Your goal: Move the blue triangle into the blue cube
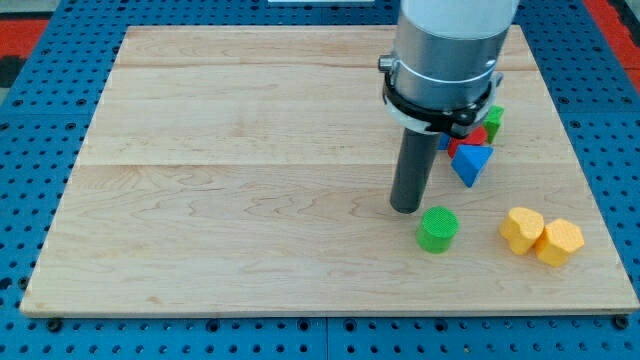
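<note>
A wooden counter [250, 200]. My tip [406, 208] – a bare rod without fingers, gripping nothing – rests just left of and below the blue triangle [472, 163], beside a green cylinder [437, 229]

The blue triangle [472, 163] lies on the wooden worktop [230, 180] toward the view's right, one corner pointing down the view, touching a red block [470, 138], while the blue cube [443, 141] (mostly hidden behind the arm) peeks out just left of it.
</note>
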